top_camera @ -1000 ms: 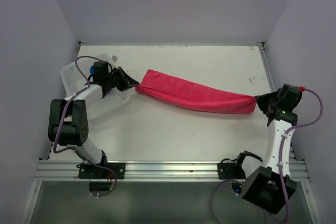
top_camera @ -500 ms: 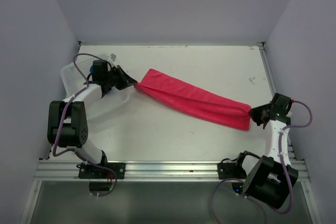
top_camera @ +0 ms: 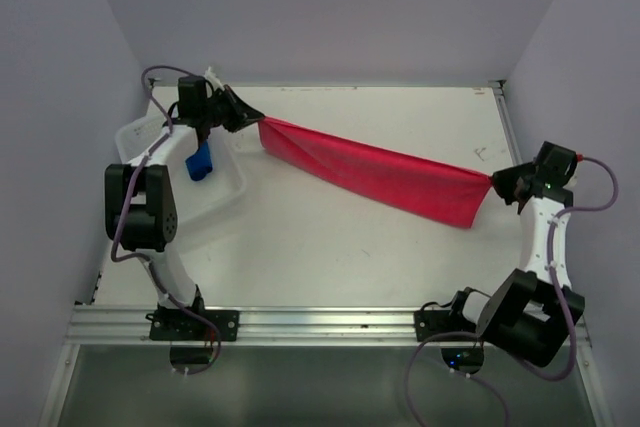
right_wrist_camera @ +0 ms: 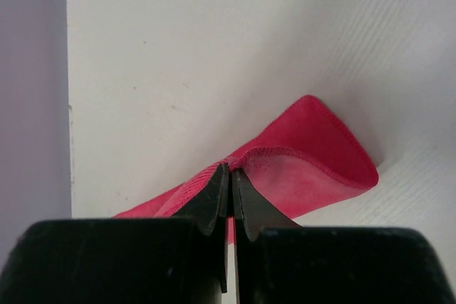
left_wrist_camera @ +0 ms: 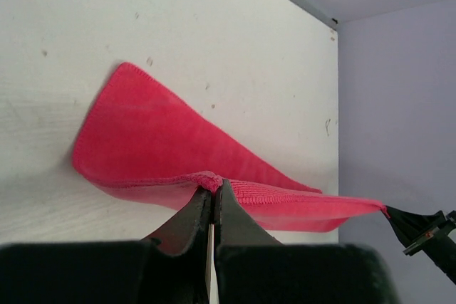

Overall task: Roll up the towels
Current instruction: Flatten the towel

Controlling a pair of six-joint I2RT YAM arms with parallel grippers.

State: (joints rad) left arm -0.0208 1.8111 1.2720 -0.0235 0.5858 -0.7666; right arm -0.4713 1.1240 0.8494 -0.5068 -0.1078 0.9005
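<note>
While the left gripper at ten o'clock and the right gripper at three each pinch an end, the pink-red towel stretches between them, the blue towel sitting in the basket at nine.

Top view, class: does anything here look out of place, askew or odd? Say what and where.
The pink-red towel is stretched aslant across the table, each end pinched in one arm's shut jaws, not lying flat. The blue towel sits apart in the white basket, far left. Nothing looks spilled or damaged.
</note>
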